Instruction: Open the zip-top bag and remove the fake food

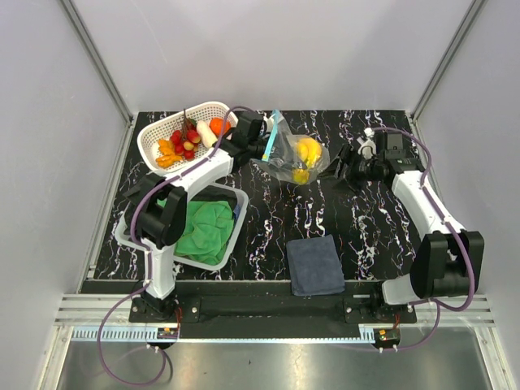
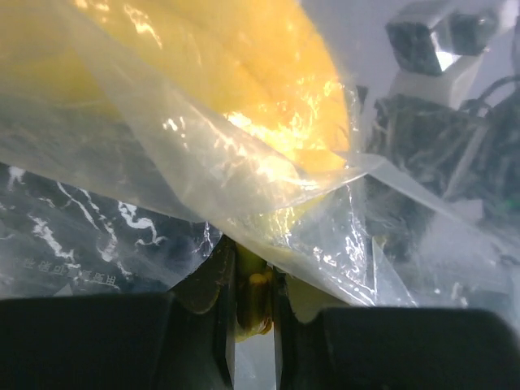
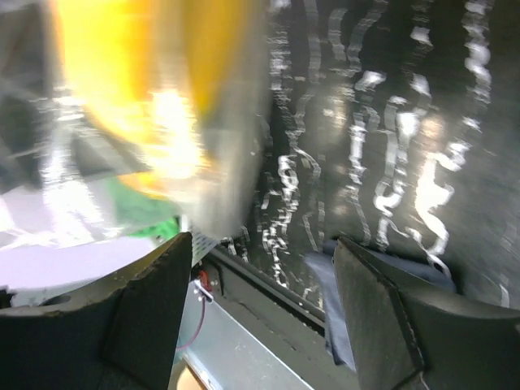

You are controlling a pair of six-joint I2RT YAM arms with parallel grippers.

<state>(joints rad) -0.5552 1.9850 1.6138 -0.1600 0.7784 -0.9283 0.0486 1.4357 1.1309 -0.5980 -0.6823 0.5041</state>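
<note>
Far to the left of both claws, the white basket (image 1: 161, 126) holds loose toy fruit (image 1: 182, 143). Next comes the left claw (image 1: 263, 149), pinched together on the banana's stem. The left wrist view shows the banana's stem squeezed between its two dark fingers (image 2: 219, 284). The teal zip strip (image 1: 274, 134) runs away from the robot just beside this claw. So the mouth sits at the left claw's end and the bag's body stretches rightward from it; whether it is lifted or resting on the table is hard to tell. A yellow banana (image 1: 307, 152) sits inside, its stem between the left claw's fingertips. To the right of the bag stands the right claw (image 1: 344, 167), spread apart and holding nothing. In its own blurred view the bag lies ahead and off to the left side, not between the fingers (image 3: 154, 301). The right claw is the free one, and it likely closes next on the bag's right end, close by.
</note>
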